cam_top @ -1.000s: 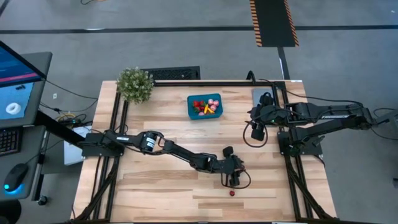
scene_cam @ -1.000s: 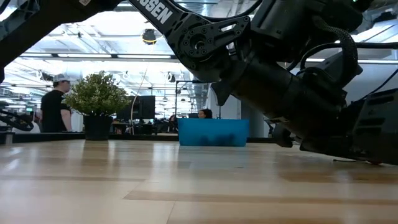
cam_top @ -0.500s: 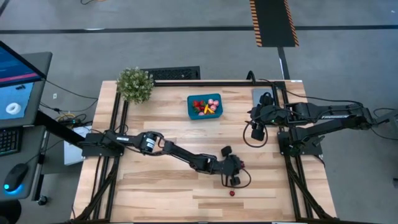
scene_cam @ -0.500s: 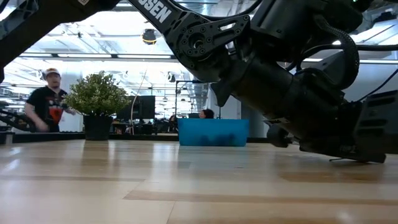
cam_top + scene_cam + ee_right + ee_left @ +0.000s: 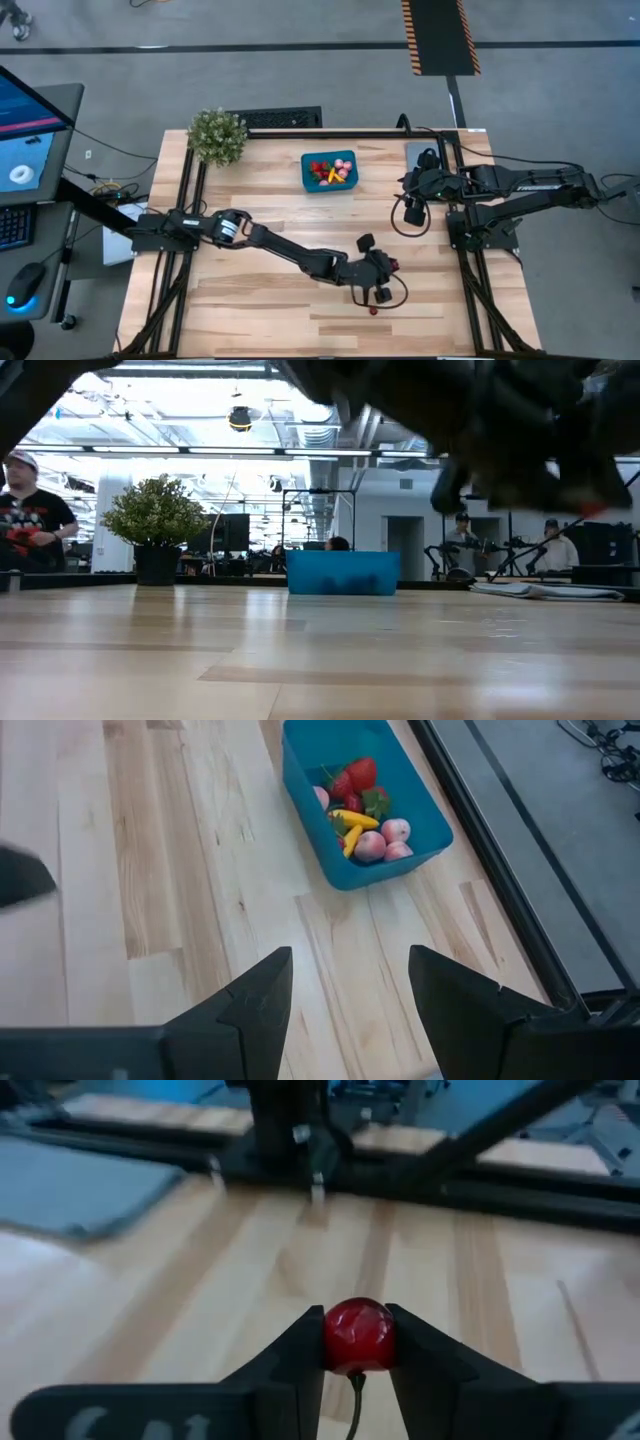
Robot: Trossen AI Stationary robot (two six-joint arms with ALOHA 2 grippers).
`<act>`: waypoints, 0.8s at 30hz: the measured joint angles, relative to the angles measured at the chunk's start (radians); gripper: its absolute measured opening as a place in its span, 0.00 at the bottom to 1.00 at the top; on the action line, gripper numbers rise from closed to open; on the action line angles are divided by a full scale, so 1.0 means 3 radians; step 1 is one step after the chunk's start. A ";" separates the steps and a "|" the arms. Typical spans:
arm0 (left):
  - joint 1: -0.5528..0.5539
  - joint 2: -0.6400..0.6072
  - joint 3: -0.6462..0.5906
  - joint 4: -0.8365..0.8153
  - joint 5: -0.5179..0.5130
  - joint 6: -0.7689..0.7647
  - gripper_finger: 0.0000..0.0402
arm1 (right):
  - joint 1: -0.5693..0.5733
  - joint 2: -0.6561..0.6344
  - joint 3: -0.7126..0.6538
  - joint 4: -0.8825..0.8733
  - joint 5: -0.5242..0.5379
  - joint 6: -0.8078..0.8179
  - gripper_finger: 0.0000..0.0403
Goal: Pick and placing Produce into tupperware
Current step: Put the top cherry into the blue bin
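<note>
cherry pinched in the left gripper, tupperware far across the table

the round dark red cherry (image 5: 359,1333) sits clamped between the narrowed fingers of the left gripper (image 5: 357,1370), near the table's front edge. the teal tupperware (image 5: 329,171) lies well apart toward the far side. the right gripper (image 5: 349,988) waits with fingers spread, empty. no readable writing.
</note>
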State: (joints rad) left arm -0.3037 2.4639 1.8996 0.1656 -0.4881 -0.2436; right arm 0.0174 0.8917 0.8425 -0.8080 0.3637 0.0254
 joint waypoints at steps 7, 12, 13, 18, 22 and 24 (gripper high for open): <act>-0.0168 -0.0565 0.0002 -0.0401 -0.0288 0.0160 0.22 | 0.0000 0.0001 0.0000 0.0001 -0.0001 -0.0002 0.56; -0.0350 -0.0918 0.0000 -0.0495 -0.0537 0.0353 0.22 | 0.0000 0.0000 0.0000 0.0013 0.0000 -0.0003 0.56; -0.0390 -0.0985 0.0001 -0.0493 -0.0598 0.0396 0.22 | 0.0000 0.0001 0.0000 0.0021 -0.0001 -0.0003 0.56; -0.0588 -0.1198 0.0001 -0.0432 -0.0858 0.0456 0.23 | 0.0000 0.0000 0.0000 0.0029 0.0000 0.0000 0.56; -0.0749 -0.1298 0.0001 -0.0024 -0.0953 0.0714 0.23 | 0.0000 0.0001 0.0000 0.0044 0.0000 0.0000 0.56; -0.0827 -0.1317 0.0001 0.0293 -0.0958 0.0931 0.23 | 0.0000 0.0001 0.0000 0.0065 0.0000 -0.0001 0.56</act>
State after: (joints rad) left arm -0.5518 2.0689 1.8999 0.2534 -0.7753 0.0357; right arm 0.0174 0.8921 0.8425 -0.7884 0.3637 0.0250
